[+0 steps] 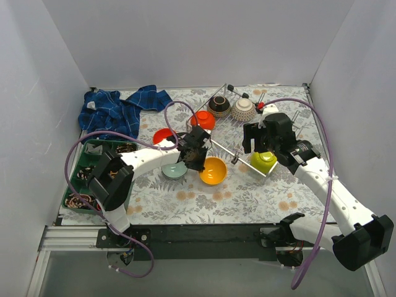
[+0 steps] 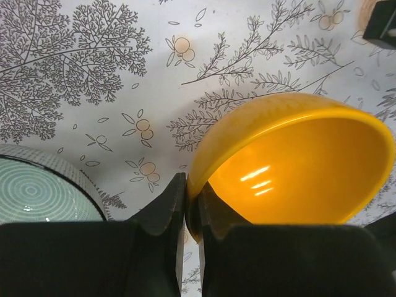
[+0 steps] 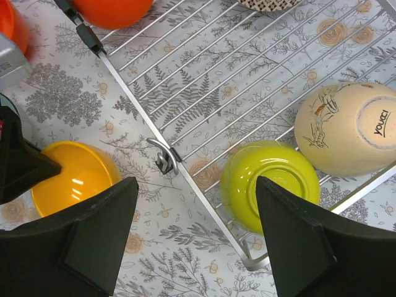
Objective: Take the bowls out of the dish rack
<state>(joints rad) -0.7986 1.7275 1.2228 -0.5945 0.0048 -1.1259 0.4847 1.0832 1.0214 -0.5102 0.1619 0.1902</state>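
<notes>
The left pincer (image 2: 187, 185) is clamped on the rim of the yellow-orange bowl (image 2: 297, 167), one finger inside and one outside. The bowl is off the dish rack and over the bench (image 2: 93, 74); whether it touches the bench cannot be told. The pale mint bowl (image 2: 43, 192) sits just beside it. The right pincer (image 3: 195, 185) hangs spread wide, holding nothing, above the lime green bowl (image 3: 270, 182). That bowl lies upside down on the dish rack (image 3: 204, 74), with the overturned beige bowl (image 3: 356, 127) just beside it.
</notes>
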